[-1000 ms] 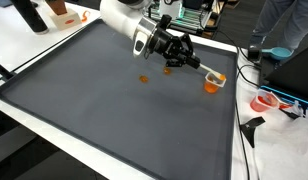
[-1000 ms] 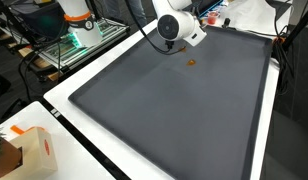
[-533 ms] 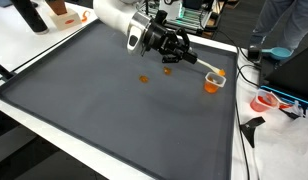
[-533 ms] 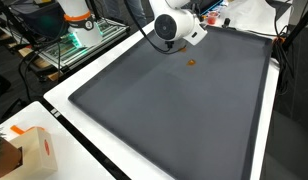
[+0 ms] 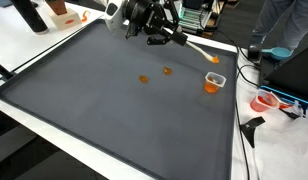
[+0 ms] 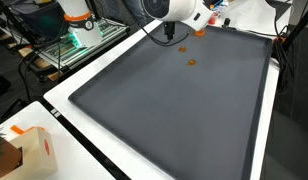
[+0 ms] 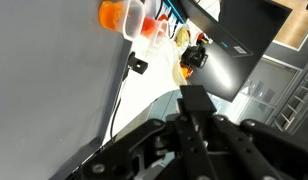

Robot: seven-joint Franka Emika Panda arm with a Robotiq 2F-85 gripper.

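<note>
Nearest the camera in an exterior view: the white table (image 5: 29,125), covered by a dark grey mat (image 5: 104,115) that fills most of its top.

Mid-mat: two small orange pieces, one (image 5: 145,79) closer and the second (image 5: 167,70) just behind it, near each other but apart. Both orange pieces are resolved from the opposite side.

Toward the mat's edge, well apart from the pieces: a clear plastic cup (image 5: 213,83), upright, with orange contents. In the wrist view the cup (image 7: 129,17) shows at the top of the picture, blurred.

Off the mat, beside that edge: a clear container (image 5: 264,102) with red contents.

Far end: the gripper (image 5: 172,36) is raised above the mat's back edge. Its jaws are closed on the handle of a white spoon (image 5: 194,48). The spoon slants down and away from the gripper. Its bowl carries something orange and hangs above the cup, not touching it.

Wrist view: jaws dark and out of focus, so the grip itself is not resolved there.

A cardboard box (image 6: 29,150) sits on the table corner, well apart from the arm.
</note>
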